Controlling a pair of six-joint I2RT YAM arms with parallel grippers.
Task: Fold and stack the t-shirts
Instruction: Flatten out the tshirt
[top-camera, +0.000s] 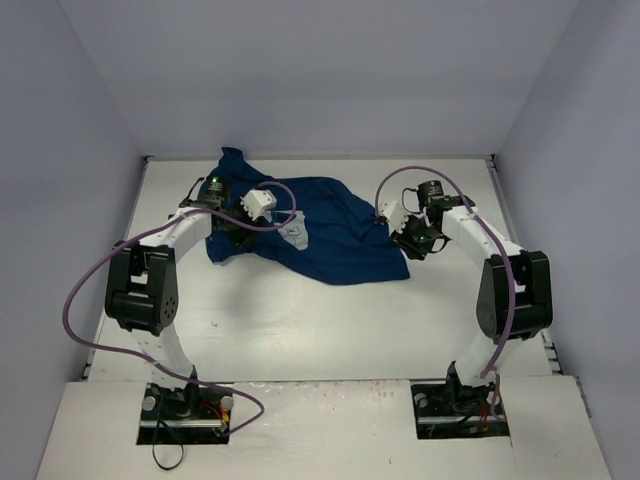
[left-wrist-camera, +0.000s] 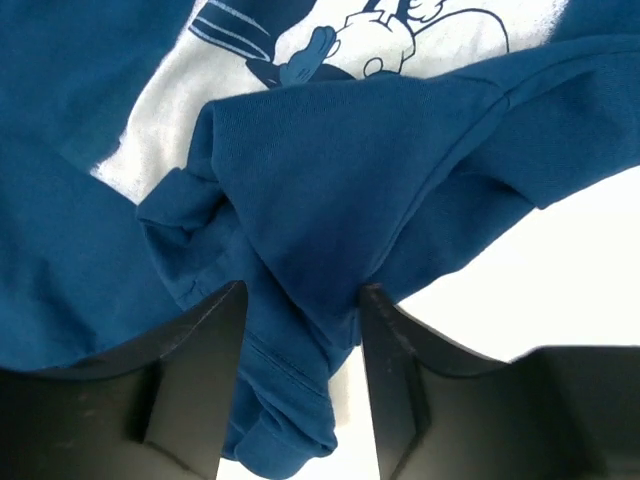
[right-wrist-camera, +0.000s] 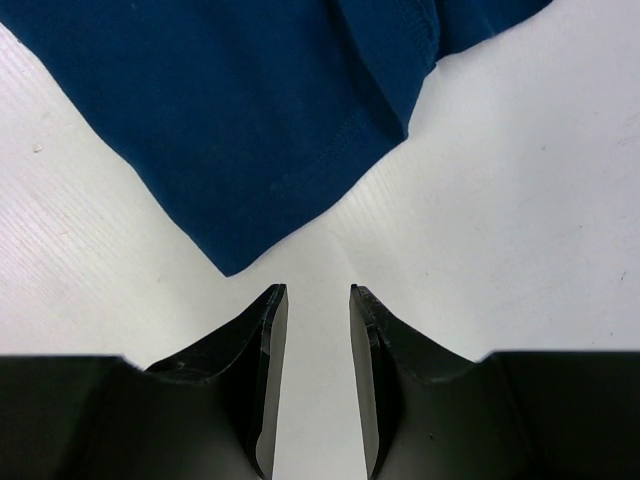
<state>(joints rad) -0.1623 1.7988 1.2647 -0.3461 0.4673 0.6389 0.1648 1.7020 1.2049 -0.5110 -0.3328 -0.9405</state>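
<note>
**Left arm is closing on cloth, right arm sits empty at the shirt's corner**

The shirt (top-camera: 310, 225) lies crumpled on the table (top-camera: 300, 320), its long axis running from far left to near right, with the print (top-camera: 292, 236) face up left of its middle. At the shirt's left end, the left gripper (left-wrist-camera: 300, 295) is about half-wide. A ridge of navy cloth fills the gap and the fingers are still closing, so that is not yet a pinch. At the shirt's right end, the right gripper (right-wrist-camera: 315, 292) stands narrow with nothing between the jaws and bare table beneath. The shirt's hem corner is just ahead of it, a touch toward the left of the wrist view, and not touching. My read is that the shirt gets spread flat next. The right arm is nearer that corner and needs a short reach onto it before the two can pull along the long axis.
</note>
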